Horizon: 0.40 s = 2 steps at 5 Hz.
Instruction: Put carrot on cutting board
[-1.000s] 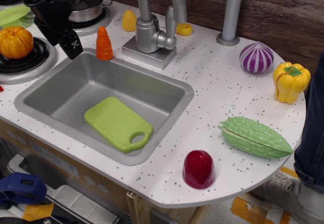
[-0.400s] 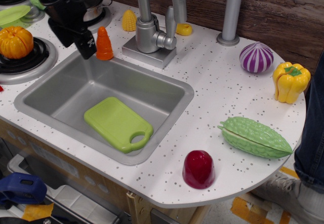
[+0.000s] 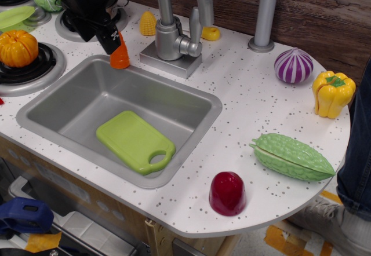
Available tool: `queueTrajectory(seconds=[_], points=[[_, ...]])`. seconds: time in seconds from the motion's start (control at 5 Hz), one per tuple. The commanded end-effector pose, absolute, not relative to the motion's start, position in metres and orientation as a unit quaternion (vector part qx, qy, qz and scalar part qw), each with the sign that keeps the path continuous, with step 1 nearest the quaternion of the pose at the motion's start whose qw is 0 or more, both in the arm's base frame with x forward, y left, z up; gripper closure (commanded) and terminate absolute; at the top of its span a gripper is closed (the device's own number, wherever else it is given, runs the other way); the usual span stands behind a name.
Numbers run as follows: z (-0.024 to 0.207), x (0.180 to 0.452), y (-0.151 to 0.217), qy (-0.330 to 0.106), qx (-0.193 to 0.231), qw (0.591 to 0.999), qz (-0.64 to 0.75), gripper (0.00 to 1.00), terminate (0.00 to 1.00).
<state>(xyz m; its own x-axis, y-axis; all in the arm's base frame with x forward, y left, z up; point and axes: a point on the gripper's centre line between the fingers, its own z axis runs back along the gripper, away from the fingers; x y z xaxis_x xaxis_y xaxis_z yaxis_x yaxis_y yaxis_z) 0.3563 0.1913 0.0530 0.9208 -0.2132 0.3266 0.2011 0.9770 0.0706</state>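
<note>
The orange ridged carrot (image 3: 120, 58) stands upright on the counter at the sink's far rim, left of the faucet. My black gripper (image 3: 112, 40) is just left of its top and hides part of its upper left side; I cannot tell how its jaws stand or whether it touches the carrot. The lime-green cutting board (image 3: 134, 141) lies flat in the bottom of the sink (image 3: 191, 108), handle hole toward the front right.
A chrome faucet (image 3: 171, 33) stands just right of the carrot. An orange pumpkin (image 3: 17, 47) sits on the left burner. A corn piece (image 3: 148, 23), purple onion (image 3: 293, 65), yellow pepper (image 3: 332, 94), green gourd (image 3: 291, 156) and dark red piece (image 3: 227, 193) lie on the counter.
My gripper has moved right from over the left stove area to just left of the carrot's top. The carrot and cutting board have not moved.
</note>
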Motion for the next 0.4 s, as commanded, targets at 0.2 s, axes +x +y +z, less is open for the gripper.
queueTrajectory(seconds=[0.2], points=[[0.056,0.371,0.184,-0.218,0.017,0.969,-0.115,0.0,0.0]])
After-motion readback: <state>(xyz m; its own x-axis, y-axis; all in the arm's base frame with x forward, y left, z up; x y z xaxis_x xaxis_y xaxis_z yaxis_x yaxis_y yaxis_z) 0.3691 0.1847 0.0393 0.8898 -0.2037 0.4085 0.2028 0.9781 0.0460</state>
